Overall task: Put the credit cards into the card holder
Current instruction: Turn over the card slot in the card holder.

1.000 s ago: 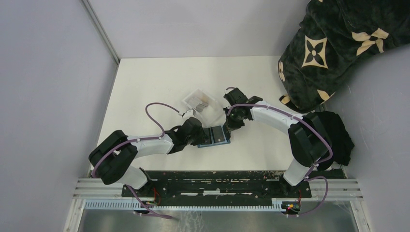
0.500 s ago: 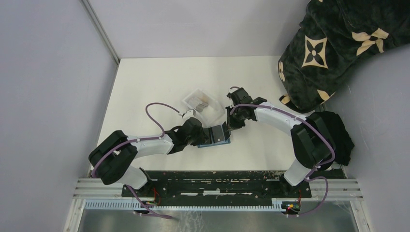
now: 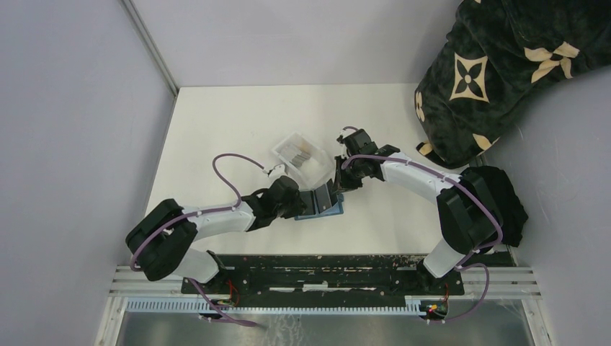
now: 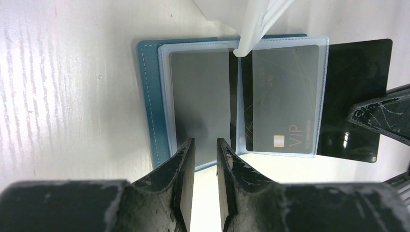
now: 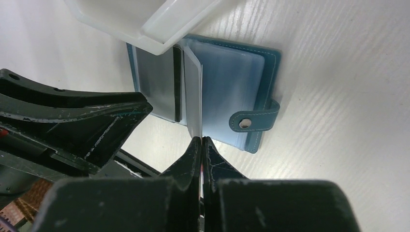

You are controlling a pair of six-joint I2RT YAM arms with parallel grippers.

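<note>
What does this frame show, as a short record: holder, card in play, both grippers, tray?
card holder: lying open, teal cover down, sleeves up
VIP card: inside a clear sleeve; a separate black card sticks out beside it
right gripper: shut on the black card's free end
left gripper: jaws slightly apart over the holder's edge; contact unclear
clear tray: next to the holder, dark items inside
step: card not fully inserted
</note>
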